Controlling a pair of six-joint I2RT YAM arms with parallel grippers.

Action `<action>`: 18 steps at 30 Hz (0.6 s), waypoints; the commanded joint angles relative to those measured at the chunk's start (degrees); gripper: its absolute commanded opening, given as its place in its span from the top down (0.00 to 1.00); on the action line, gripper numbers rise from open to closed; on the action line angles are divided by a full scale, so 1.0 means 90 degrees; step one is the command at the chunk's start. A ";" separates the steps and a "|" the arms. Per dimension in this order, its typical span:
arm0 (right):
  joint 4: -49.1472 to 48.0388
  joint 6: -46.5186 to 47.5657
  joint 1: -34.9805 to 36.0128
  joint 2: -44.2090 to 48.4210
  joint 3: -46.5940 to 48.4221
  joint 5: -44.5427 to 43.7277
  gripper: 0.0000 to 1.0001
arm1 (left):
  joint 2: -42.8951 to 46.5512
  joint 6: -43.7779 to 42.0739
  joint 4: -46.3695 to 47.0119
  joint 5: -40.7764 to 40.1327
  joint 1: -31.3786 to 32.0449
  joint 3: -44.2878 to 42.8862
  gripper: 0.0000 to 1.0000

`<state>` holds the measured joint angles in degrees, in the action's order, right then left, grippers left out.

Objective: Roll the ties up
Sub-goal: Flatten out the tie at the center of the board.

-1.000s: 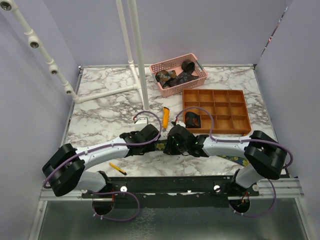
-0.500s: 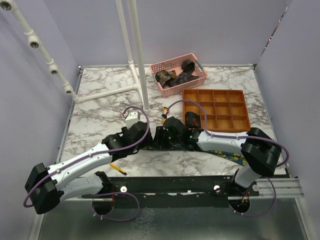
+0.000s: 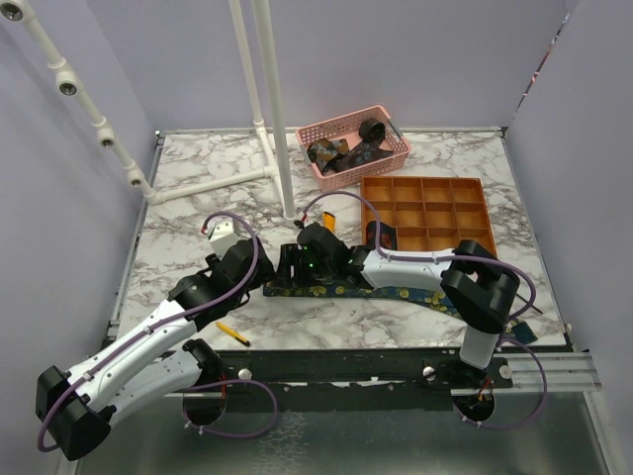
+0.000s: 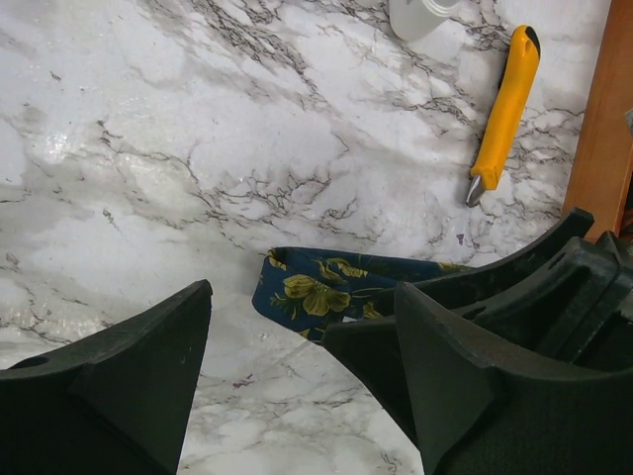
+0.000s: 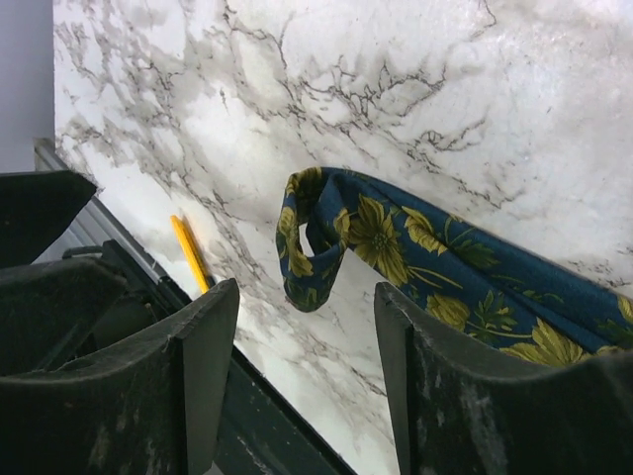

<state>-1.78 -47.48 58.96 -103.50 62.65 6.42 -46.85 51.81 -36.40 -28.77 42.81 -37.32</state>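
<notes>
One navy tie [image 3: 396, 291] with yellow flowers lies stretched flat along the table's near side. Its left end [image 4: 316, 292] rests on the marble; in the right wrist view that end [image 5: 316, 237] curls up into a small loop. My left gripper [image 3: 265, 275] [image 4: 301, 284] is open just short of the end, with nothing between its fingers. My right gripper [image 3: 288, 265] [image 5: 307, 287] is open too, hovering over the curled end without touching it. More ties [image 3: 346, 150], some coiled, lie in the pink basket [image 3: 316, 129]. One coiled tie [image 3: 381, 236] sits in the orange tray [image 3: 465, 213].
An orange-yellow utility knife [image 4: 504, 109] [image 3: 328, 220] lies beyond the tie end, next to the tray. A yellow pencil [image 3: 232, 333] [image 5: 188, 252] rests near the front edge. White pipe stand [image 3: 282, 109] rises at the back middle, its foot [image 4: 420, 12] just beyond the knife.
Both grippers have opened wider and moved left. The tie now lies stretched out flat, its left end carried further left.
</notes>
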 commanded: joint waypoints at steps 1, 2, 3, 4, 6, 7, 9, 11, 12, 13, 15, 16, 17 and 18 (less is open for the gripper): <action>0.0396 0.0174 0.0060 -0.0321 0.0305 0.0117 0.38 | 0.0059 0.0100 -0.0164 -0.0284 -0.0035 0.0082 0.24; 0.0470 0.0179 0.0060 -0.0384 0.0352 0.0089 0.39 | 0.0031 0.0107 -0.0164 -0.0289 -0.0034 0.0085 0.24; 0.0523 0.0192 0.0060 -0.0429 0.0381 0.0059 0.41 | 0.0010 0.0099 -0.0164 -0.0273 -0.0039 0.0090 0.24; 0.0574 0.0190 0.0063 -0.0466 0.0399 -0.0004 0.43 | -0.0019 0.0097 -0.0164 -0.0270 -0.0032 0.0086 0.24; 0.0688 0.0139 0.0061 -0.0506 0.0409 -0.0152 0.48 | -0.0050 0.0098 -0.0146 -0.0246 -0.0042 0.0095 0.24; 0.0741 0.0147 0.0060 -0.0527 0.0403 -0.0217 0.50 | -0.0056 0.0099 -0.0138 -0.0239 -0.0041 0.0104 0.24; 0.0831 0.0172 0.0057 -0.0548 0.0388 -0.0372 0.57 | -0.0062 0.0100 -0.0110 -0.0216 -0.0047 0.0129 0.24; 0.0847 0.0201 0.0051 -0.0543 0.0348 -0.0457 0.62 | -0.0091 0.0102 -0.0081 -0.0195 -0.0045 0.0163 0.24; 0.0826 0.0228 0.0033 -0.0529 0.0310 -0.0483 0.64 | -0.0099 0.0101 -0.0056 -0.0175 -0.0044 0.0176 0.24; 0.0803 0.0257 0.0018 -0.0523 0.0287 -0.0483 0.66 | -0.0107 0.0102 -0.0036 -0.0158 -0.0044 0.0195 0.24; 0.0750 0.0320 -0.0020 -0.0509 0.0243 -0.0447 0.69 | -0.0143 0.0101 0.0021 -0.0113 -0.0049 0.0236 0.24; 0.0733 0.0357 -0.0039 -0.0503 0.0229 -0.0427 0.70 | -0.0158 0.0095 0.0049 -0.0093 -0.0048 0.0261 0.24; 0.0707 0.0384 -0.0062 -0.0502 0.0225 -0.0400 0.71 | -0.0178 0.0093 0.0087 -0.0075 -0.0041 0.0285 0.24; 0.0695 0.0420 -0.0087 -0.0497 0.0213 -0.0366 0.71 | -0.0191 0.0074 0.0127 -0.0035 -0.0048 0.0309 0.24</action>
<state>3.66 -45.54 58.83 -107.37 65.19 4.19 -47.99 52.53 -36.27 -29.41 42.70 -35.88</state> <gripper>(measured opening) 0.302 0.759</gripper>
